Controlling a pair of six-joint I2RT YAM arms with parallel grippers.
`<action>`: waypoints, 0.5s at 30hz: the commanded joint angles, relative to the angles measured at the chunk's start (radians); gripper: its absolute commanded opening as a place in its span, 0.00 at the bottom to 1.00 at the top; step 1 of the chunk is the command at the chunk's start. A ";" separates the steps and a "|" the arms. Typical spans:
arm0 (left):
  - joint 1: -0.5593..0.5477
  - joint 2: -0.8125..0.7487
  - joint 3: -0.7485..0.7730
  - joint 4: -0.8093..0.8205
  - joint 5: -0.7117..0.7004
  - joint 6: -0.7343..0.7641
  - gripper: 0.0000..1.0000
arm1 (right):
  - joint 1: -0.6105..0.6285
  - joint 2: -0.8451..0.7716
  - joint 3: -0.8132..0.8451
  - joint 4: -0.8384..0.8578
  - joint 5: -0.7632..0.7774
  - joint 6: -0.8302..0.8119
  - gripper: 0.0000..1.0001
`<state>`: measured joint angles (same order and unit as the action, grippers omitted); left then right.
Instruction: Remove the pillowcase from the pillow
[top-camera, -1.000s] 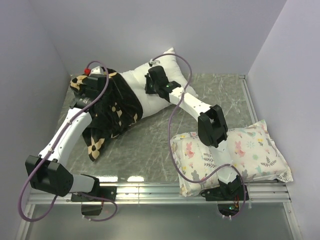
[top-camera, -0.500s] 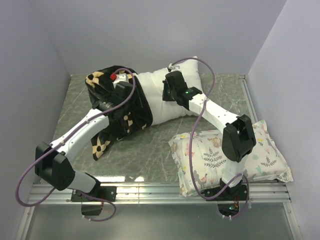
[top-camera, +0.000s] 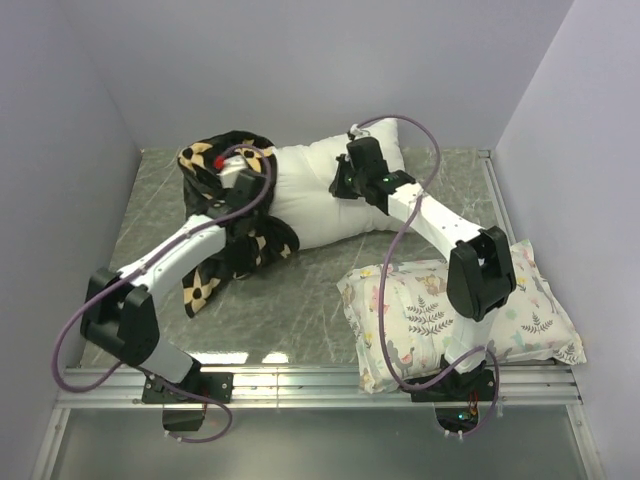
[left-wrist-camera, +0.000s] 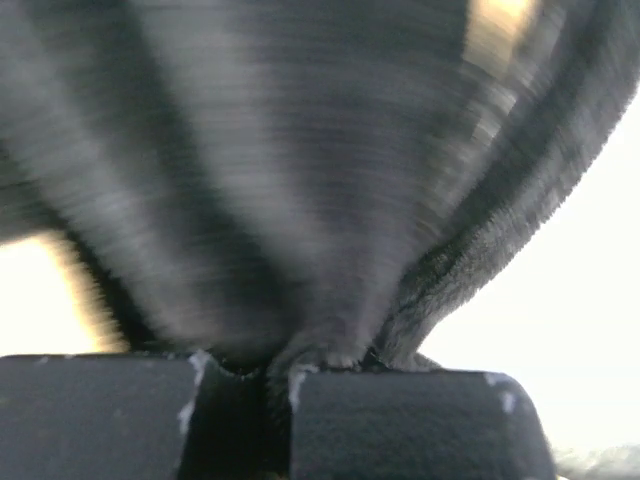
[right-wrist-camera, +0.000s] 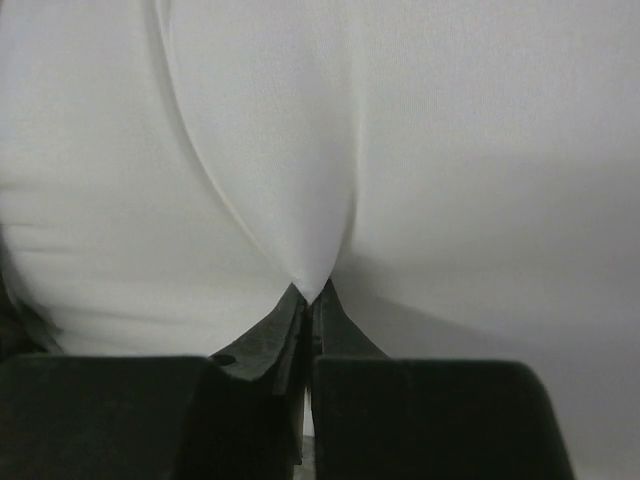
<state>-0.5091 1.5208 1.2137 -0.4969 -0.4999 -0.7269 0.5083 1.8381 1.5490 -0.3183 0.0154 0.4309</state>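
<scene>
The plump white pillow (top-camera: 305, 200) lies at the back of the table, its left end still inside the black pillowcase (top-camera: 258, 248) printed with tan flowers. My left gripper (top-camera: 250, 198) sits on the cover's edge. In the left wrist view the left gripper (left-wrist-camera: 275, 365) is shut on a bunched fold of the dark pillowcase (left-wrist-camera: 300, 180), with the white pillow (left-wrist-camera: 600, 300) at the right. My right gripper (top-camera: 345, 185) rests on the pillow's bare right half. The right wrist view shows the right gripper (right-wrist-camera: 310, 295) pinching a peak of the white pillow (right-wrist-camera: 450, 150).
A smaller pastel floral-print pillow (top-camera: 450, 310) lies at the front right, under the right arm's elbow. Grey walls close in the left, back and right sides. A metal rail (top-camera: 300, 385) runs along the near edge. A tail of the pillowcase (top-camera: 200, 290) trails toward the front left.
The left gripper has shut on the pillowcase after standing open. Both grippers and the pillow have shifted to the right, and the cover has bunched up further at the pillow's left end.
</scene>
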 joint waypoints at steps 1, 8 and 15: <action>0.197 -0.095 -0.115 -0.066 -0.009 -0.011 0.00 | -0.135 -0.051 -0.044 -0.082 0.048 -0.009 0.00; 0.484 -0.218 -0.221 -0.039 0.061 -0.025 0.00 | -0.271 -0.102 -0.060 -0.077 -0.011 0.014 0.00; 0.503 -0.177 -0.279 0.017 0.168 -0.065 0.00 | -0.261 -0.071 0.017 -0.105 -0.023 0.002 0.00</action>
<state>-0.0662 1.3251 0.9783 -0.4225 -0.2222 -0.7963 0.3309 1.7889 1.5162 -0.3450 -0.2123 0.5011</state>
